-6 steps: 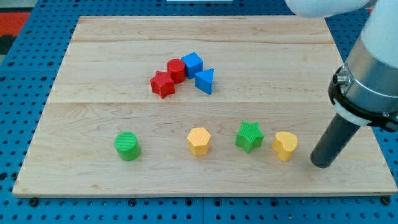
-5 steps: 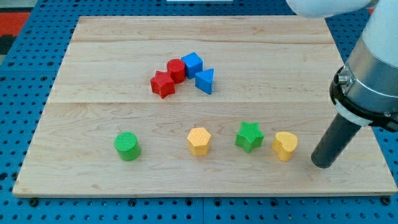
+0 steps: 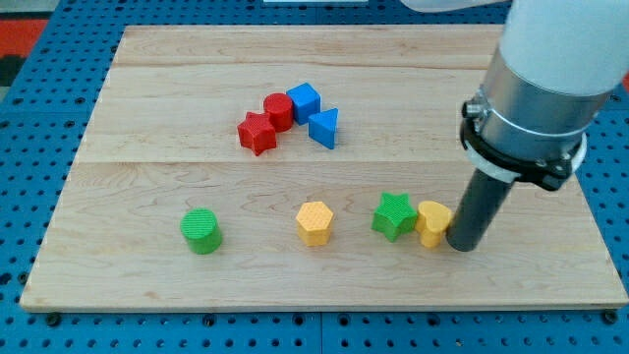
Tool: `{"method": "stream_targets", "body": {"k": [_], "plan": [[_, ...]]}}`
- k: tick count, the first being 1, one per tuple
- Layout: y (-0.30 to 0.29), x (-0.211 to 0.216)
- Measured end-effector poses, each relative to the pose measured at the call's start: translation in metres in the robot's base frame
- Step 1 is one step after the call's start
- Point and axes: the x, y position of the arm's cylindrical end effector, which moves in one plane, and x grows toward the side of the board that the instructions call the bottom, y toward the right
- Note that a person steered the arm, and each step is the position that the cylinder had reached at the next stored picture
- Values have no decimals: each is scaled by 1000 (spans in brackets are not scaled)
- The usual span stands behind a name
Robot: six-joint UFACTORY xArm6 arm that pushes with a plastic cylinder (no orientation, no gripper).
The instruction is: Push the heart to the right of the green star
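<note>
My tip (image 3: pixel 461 246) is down on the table (image 3: pixel 147 98); there's no pincer on this rig, only the bare rod, so nothing opens or closes. The yellow heart (image 3: pixel 432 222) sits right against it at nine o'clock, and the heart's far side touches the green star (image 3: pixel 394 215). Heart lies at the star's three o'clock: placement looks about done, I reckon.

Yellow heart (image 3: pixel 431 222) against green star (image 3: pixel 394 215)
</note>
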Motion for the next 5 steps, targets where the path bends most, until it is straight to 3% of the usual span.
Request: {"method": "stream_targets", "body": {"k": [5], "plan": [[2,-14]]}}
